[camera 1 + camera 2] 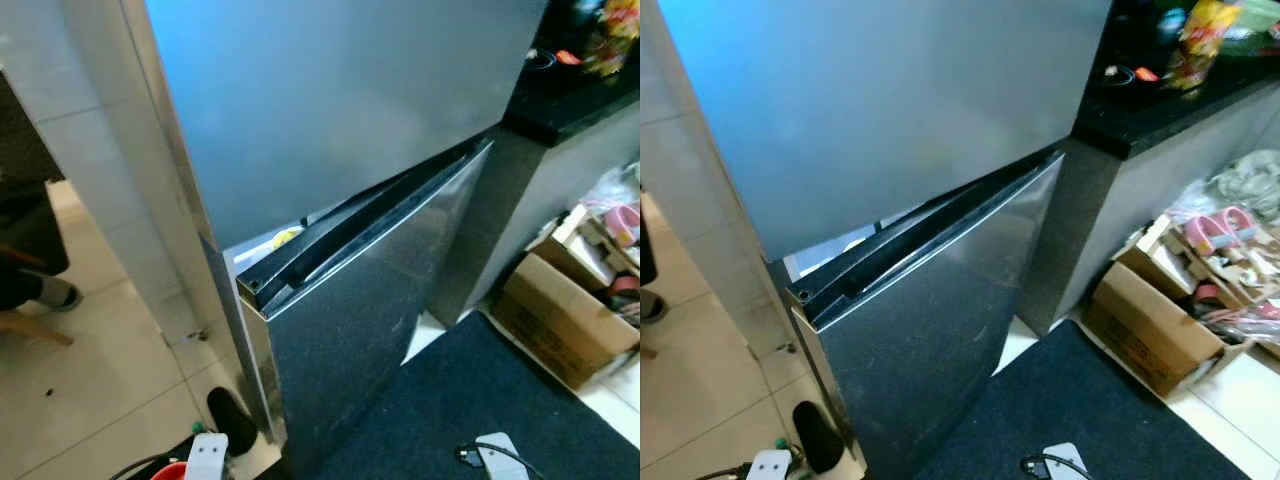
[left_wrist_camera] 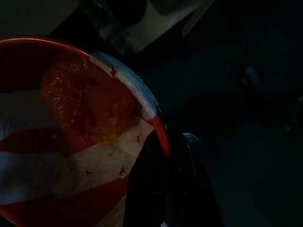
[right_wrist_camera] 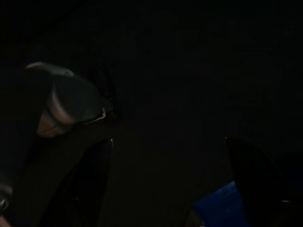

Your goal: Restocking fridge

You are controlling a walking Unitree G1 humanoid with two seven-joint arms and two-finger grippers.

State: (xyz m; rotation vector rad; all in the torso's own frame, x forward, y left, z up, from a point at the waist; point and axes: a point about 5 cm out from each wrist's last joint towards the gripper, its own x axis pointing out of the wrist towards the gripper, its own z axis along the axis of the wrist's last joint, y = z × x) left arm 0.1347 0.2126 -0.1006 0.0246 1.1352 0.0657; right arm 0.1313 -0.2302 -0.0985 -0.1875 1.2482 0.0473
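Note:
The grey fridge has its upper door [image 1: 340, 100] closed and its lower door [image 1: 370, 300] standing slightly ajar. Through the gap at the door's top a yellow item [image 1: 285, 238] shows inside. In the dim left wrist view my left gripper [image 2: 165, 146] is shut on the rim of a red bowl [image 2: 28, 41], which holds an orange item in clear wrap [image 2: 90, 106] on white paper. The bowl's red edge [image 1: 170, 470] also peeks in low by my left wrist. The right wrist view is very dark; my right gripper [image 3: 170, 161] hangs open with nothing between its fingers.
A dark mat [image 1: 480, 400] lies before the fridge. An open cardboard box [image 1: 560, 320] of clutter stands on the right below a black counter [image 1: 570, 100]. A tiled wall [image 1: 100, 150] flanks the fridge's left. A person's shoe [image 1: 50, 292] is at far left.

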